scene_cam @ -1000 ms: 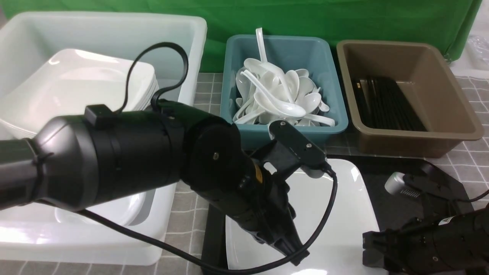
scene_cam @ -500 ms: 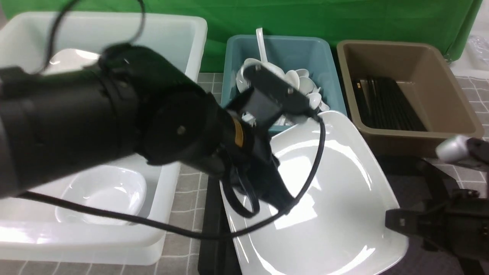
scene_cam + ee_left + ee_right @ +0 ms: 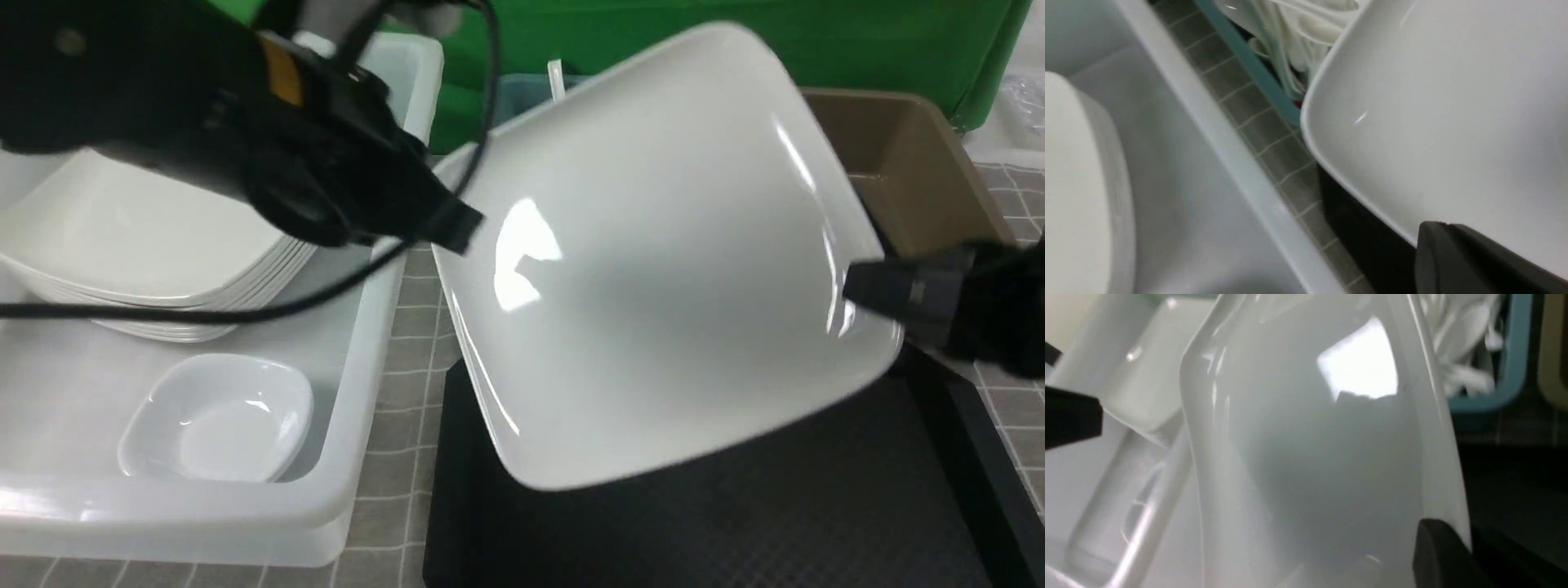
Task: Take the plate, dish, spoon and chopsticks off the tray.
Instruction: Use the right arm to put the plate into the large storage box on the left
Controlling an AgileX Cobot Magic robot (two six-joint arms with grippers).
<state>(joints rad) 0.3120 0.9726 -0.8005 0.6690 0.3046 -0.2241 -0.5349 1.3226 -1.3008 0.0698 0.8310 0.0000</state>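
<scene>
Front view: plate point(image 3: 653, 269) is in the air at centre frame, steeply tilted with its far edge highest and its near corner low over the tray point(image 3: 735, 523), not touching it. Left hand point(image 3: 459, 229) is shut, its tip at the plate's left rim. Right hand point(image 3: 853, 286) is clamped on its right rim. Tray fills the lower right, on the checked bench point(image 3: 408, 327). White bin point(image 3: 359, 457) at left holds a stack of plates point(image 3: 163, 245) and, lower in frame, one small dish point(image 3: 216, 420). Brown bin point(image 3: 914, 155) at upper right is partly behind the plate.

Left wrist view: plate fills the upper right. One dark left-hand finger point(image 3: 1453, 257) overlaps its rim at lower right; the opposing finger is hidden. Under the rim are a strip of tray, the bench and the white bin's wall. Teal bin point(image 3: 1249, 65) with spoons point(image 3: 1298, 36) sits at top.

Right wrist view: plate's glossy face fills the centre. Right-hand finger point(image 3: 1437, 555) overlaps its rim at lower right. Left hand shows at the left edge, the teal bin at upper right.
</scene>
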